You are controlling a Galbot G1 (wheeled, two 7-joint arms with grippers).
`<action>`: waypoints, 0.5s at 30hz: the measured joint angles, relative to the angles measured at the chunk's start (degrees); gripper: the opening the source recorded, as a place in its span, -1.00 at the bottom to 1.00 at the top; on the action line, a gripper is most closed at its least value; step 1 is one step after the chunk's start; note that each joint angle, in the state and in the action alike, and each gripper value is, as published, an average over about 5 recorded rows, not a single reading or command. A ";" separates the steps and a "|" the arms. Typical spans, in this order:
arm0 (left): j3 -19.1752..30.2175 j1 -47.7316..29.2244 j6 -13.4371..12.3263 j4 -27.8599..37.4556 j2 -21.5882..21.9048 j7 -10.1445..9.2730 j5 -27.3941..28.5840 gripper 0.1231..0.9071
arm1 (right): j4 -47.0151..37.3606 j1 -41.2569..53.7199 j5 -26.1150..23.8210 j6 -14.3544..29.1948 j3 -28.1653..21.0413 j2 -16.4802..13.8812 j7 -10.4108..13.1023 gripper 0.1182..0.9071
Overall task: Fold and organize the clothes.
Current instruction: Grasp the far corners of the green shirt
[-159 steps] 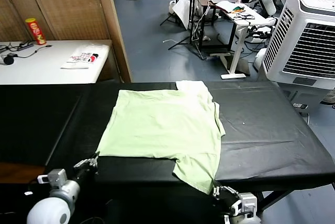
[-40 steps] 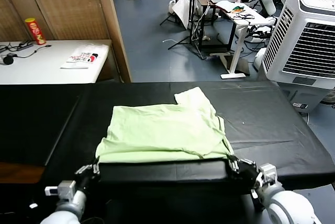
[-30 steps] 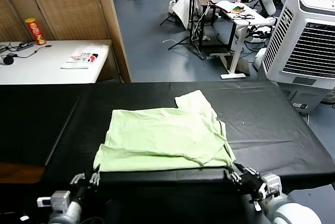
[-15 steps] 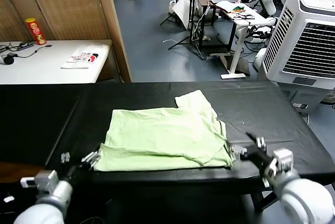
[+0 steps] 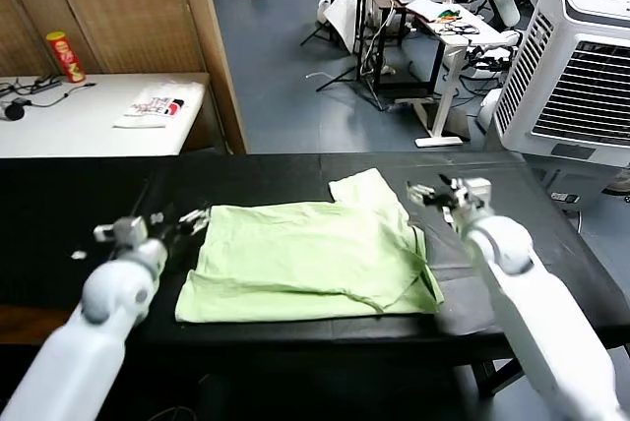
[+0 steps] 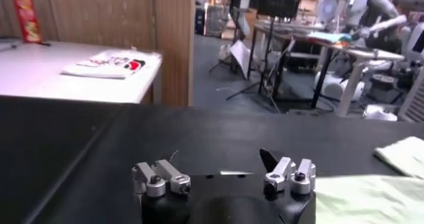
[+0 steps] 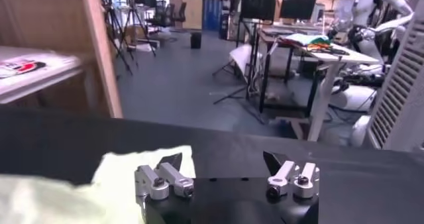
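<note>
shirt [image 5: 310, 259] flat, tools beside edges

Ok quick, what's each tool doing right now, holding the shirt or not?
Left tool: open, holding nothing, at the far left corner of the shirt.
Right tool: open, holding nothing, above the shirt's far right side.
</note>
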 joint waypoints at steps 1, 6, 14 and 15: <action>0.92 -1.44 0.53 1.67 -0.15 0.31 -0.15 0.72 | -2.35 1.31 -0.13 -0.05 -0.51 0.97 -0.37 0.72; 3.65 -5.01 2.55 7.44 -1.00 1.37 -0.21 0.72 | -11.64 5.87 -1.71 -0.08 -2.25 5.28 -2.18 0.72; 4.58 -6.21 2.91 10.91 -1.58 2.61 0.06 0.72 | -20.68 8.91 -6.04 -0.02 -3.09 9.92 -3.28 0.72; 4.61 -6.28 2.86 11.10 -1.62 2.73 0.08 0.72 | -21.21 9.00 -6.17 0.00 -3.08 10.26 -3.26 0.71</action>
